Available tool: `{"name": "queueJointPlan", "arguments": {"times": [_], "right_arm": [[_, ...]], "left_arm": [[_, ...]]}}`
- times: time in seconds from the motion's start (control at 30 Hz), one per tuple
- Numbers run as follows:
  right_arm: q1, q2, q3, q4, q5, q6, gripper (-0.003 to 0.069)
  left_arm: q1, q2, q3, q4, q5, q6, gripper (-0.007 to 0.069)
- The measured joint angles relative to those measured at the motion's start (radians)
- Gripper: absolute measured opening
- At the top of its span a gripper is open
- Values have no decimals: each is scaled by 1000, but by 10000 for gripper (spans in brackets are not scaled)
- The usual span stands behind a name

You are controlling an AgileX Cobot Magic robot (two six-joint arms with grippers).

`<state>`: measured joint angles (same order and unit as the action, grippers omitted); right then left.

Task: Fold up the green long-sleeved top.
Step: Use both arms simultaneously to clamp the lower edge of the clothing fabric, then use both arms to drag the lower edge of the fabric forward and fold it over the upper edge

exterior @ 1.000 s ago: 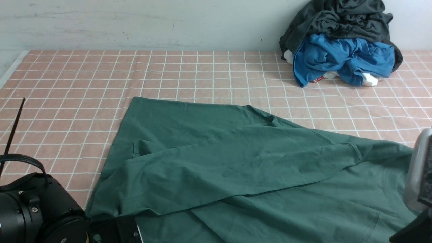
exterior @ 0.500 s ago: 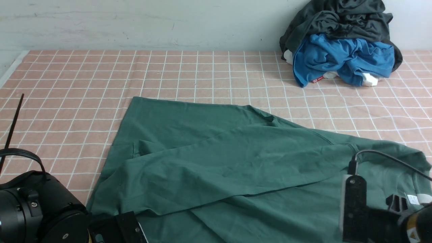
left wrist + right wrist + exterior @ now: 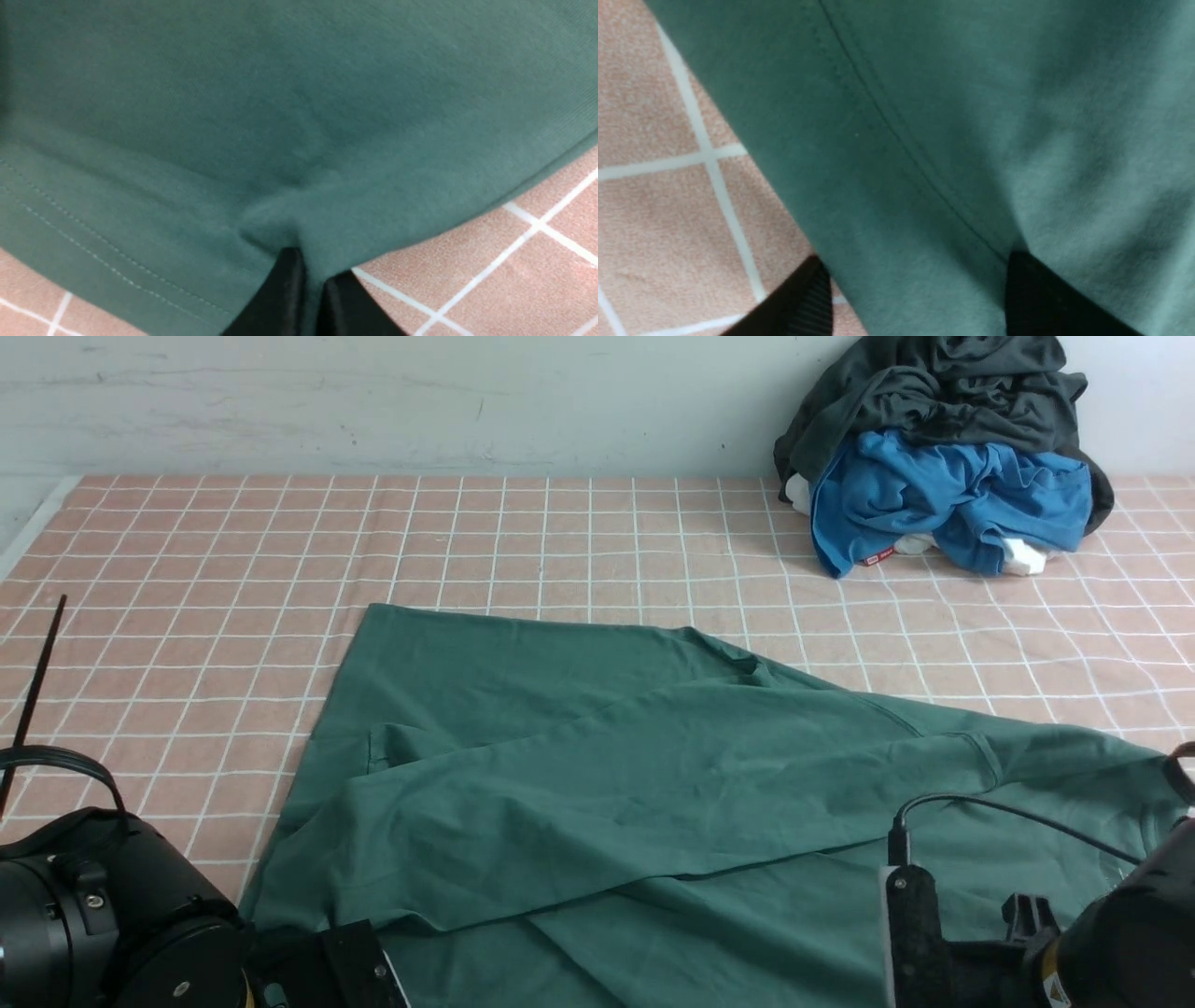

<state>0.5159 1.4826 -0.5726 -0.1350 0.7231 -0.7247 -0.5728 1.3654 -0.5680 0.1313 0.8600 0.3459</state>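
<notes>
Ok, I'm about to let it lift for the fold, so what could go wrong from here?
The left hand pinches only a small tuck near the hem of the green top; it may slip out when pulled. The right hand stands open astride the top's edge; a shallow close could catch one layer or miss. The sleeve lies loose across the body and may slide off as the fold lifts.

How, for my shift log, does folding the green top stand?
Done: one sleeve lies folded across the green top. In hand: the left gripper pinches its hem; the right gripper stands open astride a seamed edge. Left: closing that grip and folding the body.
</notes>
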Motion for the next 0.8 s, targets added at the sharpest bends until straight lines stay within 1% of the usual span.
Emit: {"name": "queueJointPlan", "arguments": {"times": [0.1, 0.13, 0.17, 0.2, 0.27, 0.3, 0.33, 0.37, 0.47, 0.53, 0.63, 0.67, 0.7, 0.73, 0.8], "right_arm": [[1, -5, 1, -19, -1, 43, 304], [1, -5, 1, -22, -3, 45, 295], [1, -9, 1, -54, -23, 64, 227], [0, -13, -1, -76, -30, 74, 181], [0, -26, -7, -92, -26, 82, 118], [0, -47, -19, -102, -8, 85, 52], [0, -61, -32, -108, 9, 87, 26], [0, -76, -50, -113, 30, 89, 13], [0, -102, -103, -125, 90, 89, 8], [-5, -106, -169, -128, 144, 89, 8], [-27, -101, -244, -127, 177, 89, 8], [-55, -82, -306, -119, 192, 89, 8], [-63, -79, -323, -117, 195, 89, 8], [-100, -47, -390, -101, 202, 89, 8], [-144, 0, -468, -76, 213, 84, 8]], "left_arm": [[0, 0, 0, -1, 0, 0, 9], [0, 0, -1, -1, 1, 0, 9], [0, 0, -3, -1, 2, 0, 9], [0, 0, -7, -1, 4, 0, 9], [0, 1, -17, -1, 9, 0, 9], [0, 1, -38, -1, 23, 0, 9], [0, 1, -52, -1, 36, 0, 9], [1, 1, -69, -1, 52, 0, 9], [16, 1, -122, -2, 91, 0, 9], [50, 2, -183, -4, 117, 1, 9], [102, 8, -254, -4, 132, 16, 11], [147, 21, -320, -5, 139, 44, 15], [159, 25, -328, -5, 139, 48, 16], [202, 48, -397, -5, 148, 74, 17], [244, 98, -483, -5, 165, 96, 17]]}}
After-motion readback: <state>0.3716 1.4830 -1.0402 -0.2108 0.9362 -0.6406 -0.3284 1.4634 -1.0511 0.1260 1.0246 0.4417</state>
